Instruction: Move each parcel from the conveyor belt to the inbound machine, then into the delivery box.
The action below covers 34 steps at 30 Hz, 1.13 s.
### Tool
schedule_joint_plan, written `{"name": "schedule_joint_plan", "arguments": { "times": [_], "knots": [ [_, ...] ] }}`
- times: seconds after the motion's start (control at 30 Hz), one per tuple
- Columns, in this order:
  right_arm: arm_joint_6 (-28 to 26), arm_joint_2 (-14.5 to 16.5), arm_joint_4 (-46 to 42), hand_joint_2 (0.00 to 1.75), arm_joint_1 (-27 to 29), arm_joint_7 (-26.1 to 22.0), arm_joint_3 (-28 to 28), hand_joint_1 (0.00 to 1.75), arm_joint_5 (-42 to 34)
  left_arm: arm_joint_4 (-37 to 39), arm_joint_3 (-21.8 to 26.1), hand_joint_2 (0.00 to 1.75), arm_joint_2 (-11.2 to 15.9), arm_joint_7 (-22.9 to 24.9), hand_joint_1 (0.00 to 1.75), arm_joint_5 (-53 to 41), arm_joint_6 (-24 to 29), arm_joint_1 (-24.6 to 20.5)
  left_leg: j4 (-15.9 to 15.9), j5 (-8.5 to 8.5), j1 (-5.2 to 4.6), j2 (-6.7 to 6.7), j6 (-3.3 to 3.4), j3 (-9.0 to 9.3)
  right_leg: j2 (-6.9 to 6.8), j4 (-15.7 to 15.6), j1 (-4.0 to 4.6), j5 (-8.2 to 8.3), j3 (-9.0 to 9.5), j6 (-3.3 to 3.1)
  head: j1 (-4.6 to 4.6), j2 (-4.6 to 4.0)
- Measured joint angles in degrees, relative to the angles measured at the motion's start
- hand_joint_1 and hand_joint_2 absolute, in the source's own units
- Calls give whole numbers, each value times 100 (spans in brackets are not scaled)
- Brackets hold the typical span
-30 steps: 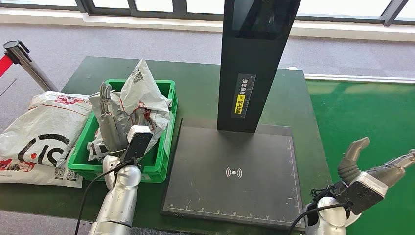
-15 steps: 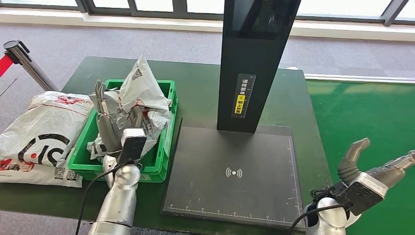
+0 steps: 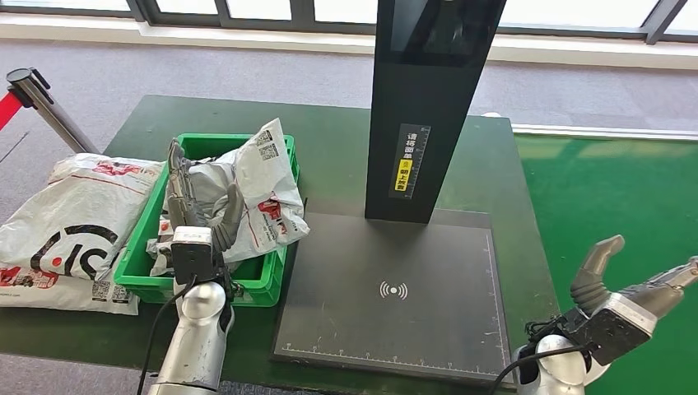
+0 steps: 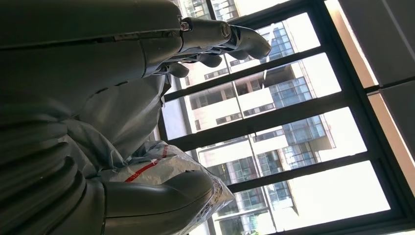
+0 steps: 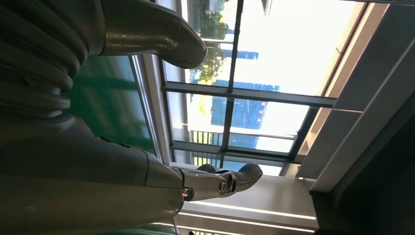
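Over the last second the grey parcel [image 3: 255, 185] tipped from standing upright in the green delivery box [image 3: 272, 276] to leaning right, its right edge now overhanging the box's right wall toward the inbound machine's black scan plate [image 3: 395, 292]; the left hand [image 3: 197, 202] shifted slightly left and nearer the robot. My read: the parcel was in the drop-off step, not yet settled. It sat on other bags in the box, partly over the rim, so it could slide out onto the plate. In the left wrist view the thumb [image 4: 156, 198] and fingers [image 4: 225, 36] sat on either side of the grey film with the bag between them, so the left hand was gripping the parcel, which lay against its palm and to its right. The right hand [image 3: 630, 296] hovered empty, fingers spread, at the near right over the green conveyor belt [image 3: 609, 197], well apart from the parcel. A large white bag [image 3: 70, 218] lay on the surface left of the box.
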Motion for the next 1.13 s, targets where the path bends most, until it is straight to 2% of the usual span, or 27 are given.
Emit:
{"name": "schedule_joint_plan", "arguments": {
  "times": [0.17, 0.4, 0.63, 0.77, 0.9, 1.03, 1.13],
  "knots": [
    [-1, -1, 0, 175, 1, 0, 0, 0, -1, -8, -6, 175, 8, -13, 0, 79, -53, 25, 0, 0, 0, 0, 0, 0, 0, 0, 0, 0, 0, 0, 0, 0],
    [0, -8, 22, 175, 0, 1, 0, 0, -37, 30, 201, 175, 22, -69, 0, 1423, -521, 64, -1, 0, 0, 0, -1, 0, 0, 0, 0, 0, -1, 0, 0, 0],
    [20, -19, 85, 175, -8, 1, 0, 0, -87, 145, 474, 175, 32, -87, 0, 1860, -739, 103, -1, 0, 1, 0, -1, -1, 0, 1, 1, -1, 1, -1, 1, 0],
    [323, -60, 121, 175, -16, 0, 83, 0, -81, -632, 321, 175, 52, -100, 0, 1786, -698, 328, -1, -2, 2, 1, -3, -4, 2, 1, 2, -1, -2, -1, 0, 0],
    [857, -124, 125, 0, -115, -2, 515, 0, 0, -1696, -315, 175, 126, -105, 0, 1839, -732, 615, -1, -3, 2, -5, -4, -7, -2, 1, 3, -1, -1, -2, 0, 0],
    [1196, -143, 127, 0, -288, -3, 1040, 0, 112, -2380, -840, 175, 178, -105, 0, 1960, -837, 777, -1, -3, 3, -6, -4, -6, -3, 2, 4, -3, -2, -4, 0, 0],
    [1318, -144, 128, 0, -372, -4, 1350, 0, 128, -2631, -1023, 175, 194, -103, 0, 2002, -919, 825, -2, -2, 6, -6, -4, -6, -3, 3, 6, -4, -2, -5, 1, 0]
  ]
}}
